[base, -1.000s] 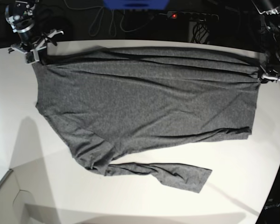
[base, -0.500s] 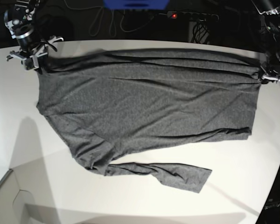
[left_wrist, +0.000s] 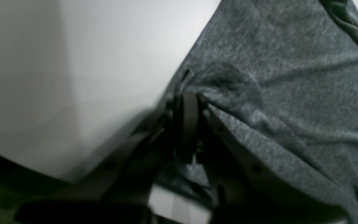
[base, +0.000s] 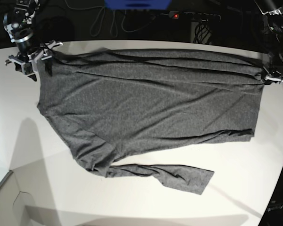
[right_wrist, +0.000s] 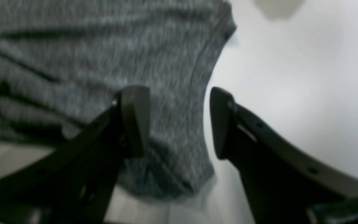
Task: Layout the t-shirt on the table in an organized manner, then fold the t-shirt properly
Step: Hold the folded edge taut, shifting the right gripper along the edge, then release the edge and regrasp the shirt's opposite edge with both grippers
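The dark grey t-shirt (base: 151, 99) lies spread across the white table (base: 132, 202), one long sleeve (base: 174, 175) trailing toward the front. At the far left corner, my right gripper (base: 34, 63) stands open. In the right wrist view its fingers (right_wrist: 134, 121) straddle the shirt's corner edge (right_wrist: 179, 77) without pinching it, and the cloth rests on the table (right_wrist: 291, 62). At the far right corner, my left gripper (base: 269, 77) is shut on the shirt's edge. The left wrist view shows the fabric (left_wrist: 275, 77) bunched where the gripper (left_wrist: 188, 121) pinches it.
Behind the table's far edge lie a power strip with a red light (base: 193, 15), looping cables (base: 106, 21) and a blue object (base: 137, 4). A grey boxlike flap (base: 7, 200) sits at the front left corner. The table's curved edge runs down the right side.
My right gripper has opened and let go of the shirt's left corner, shifting slightly toward the front. The left gripper keeps its grip and has not moved.
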